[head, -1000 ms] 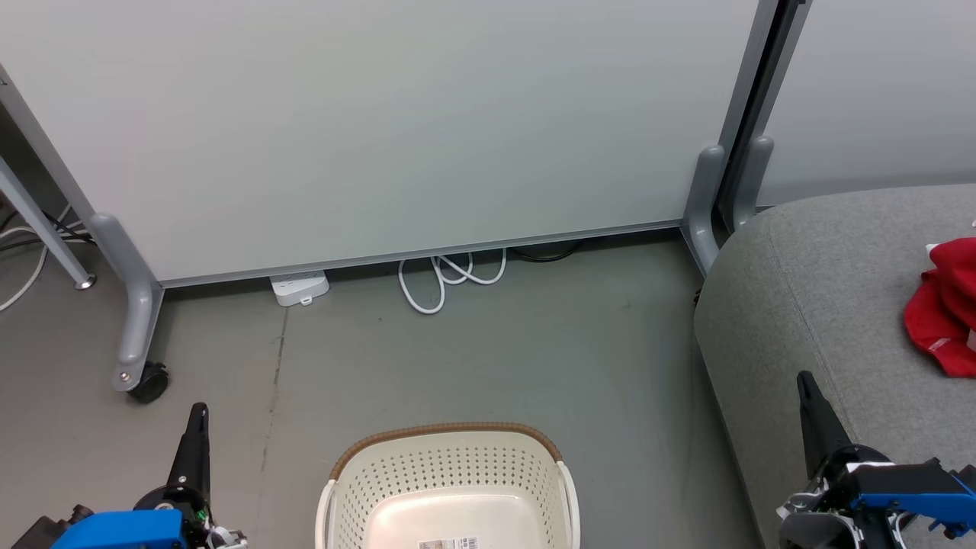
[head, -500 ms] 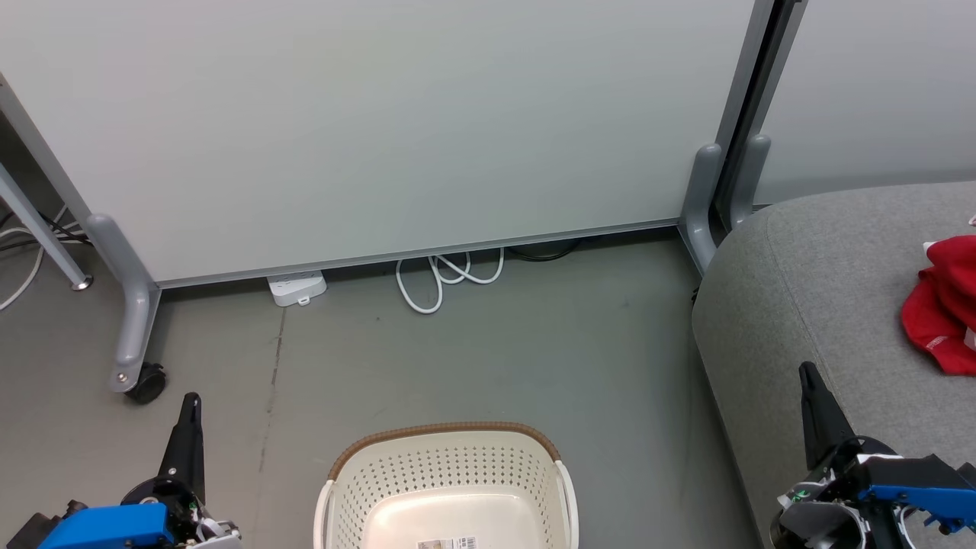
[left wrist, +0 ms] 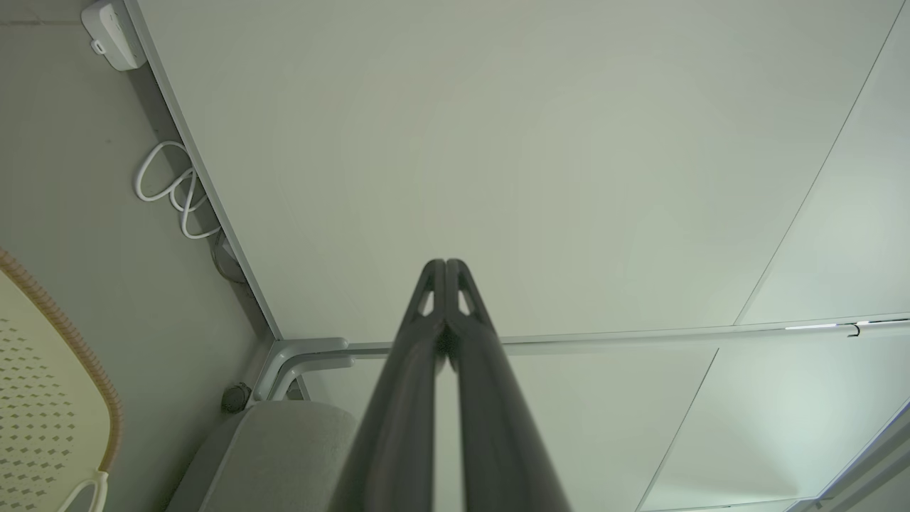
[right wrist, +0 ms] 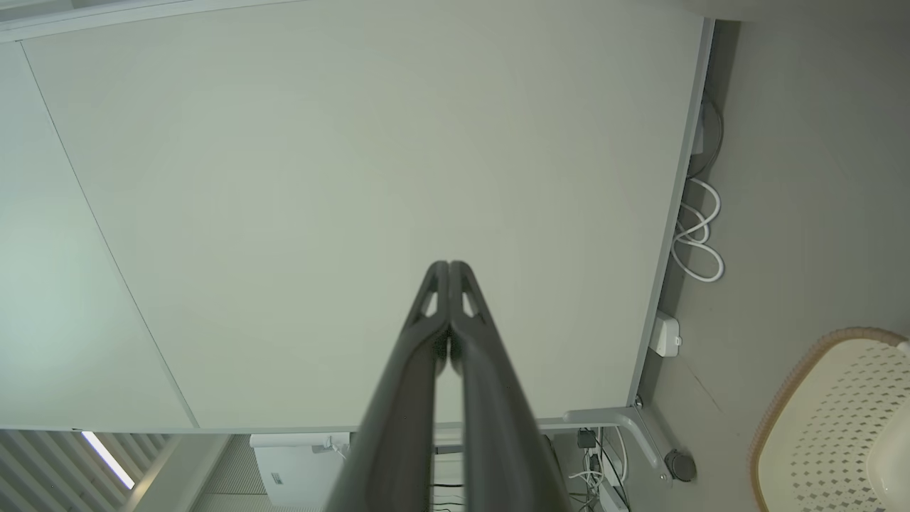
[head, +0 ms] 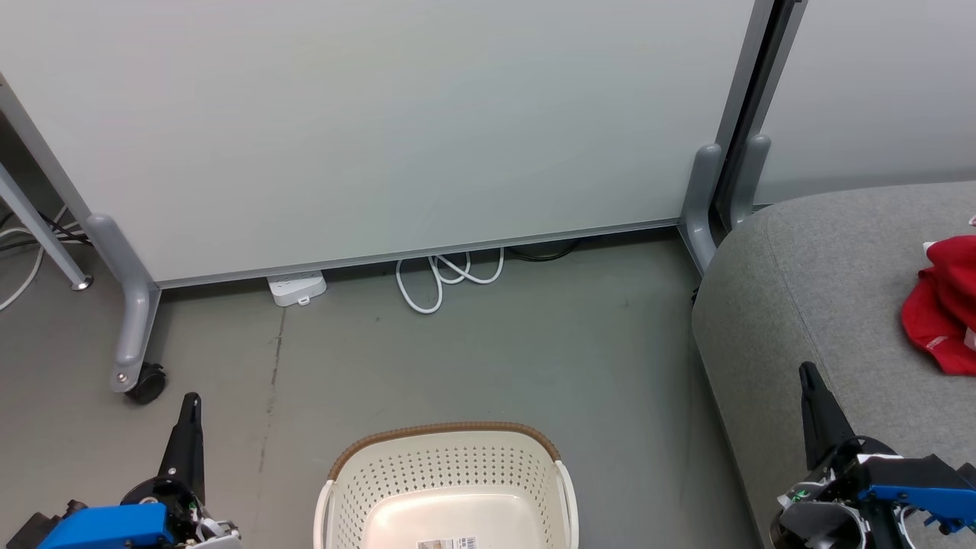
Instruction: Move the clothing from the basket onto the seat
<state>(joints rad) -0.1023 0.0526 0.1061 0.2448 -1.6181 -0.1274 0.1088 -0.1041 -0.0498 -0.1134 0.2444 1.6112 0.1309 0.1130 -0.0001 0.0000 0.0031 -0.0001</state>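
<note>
- The basket (head: 450,467) sits on the floor (head: 496,358) dead centre in front of the robot. The part of it in the head view is bare right down to the label (head: 448,543) on its bottom. No red in there that I can see, though its near end is cut off by the frame.
- The clothing (head: 944,305) is a bright red crumpled heap well to the right of the basket, lying on top of the grey seat (head: 823,290). The seat starts not far to the basket's right. Part of the heap runs off the frame edge, so I can't say how many pieces it is.
- The left claw (head: 191,402) is clenched on nothing, off to the left of the basket over the floor. The left wrist view has its fingers (left wrist: 412,355) pressed tip to tip.
- Same deal for the right claw (head: 807,375): clenched and empty, right of the basket, over the seat's front edge and well short of the red heap.
- My read is that both claws flank the basket, closed and pointing away from the robot, because there's nothing to grab. It looks like a parked pose, with the job pretty much done.
- Beyond the basket there's a partition panel (head: 381,130) with a power strip (head: 297,288) and a looped white cable (head: 446,278) at its foot. They're well apart from the basket and not in anybody's way.
</note>
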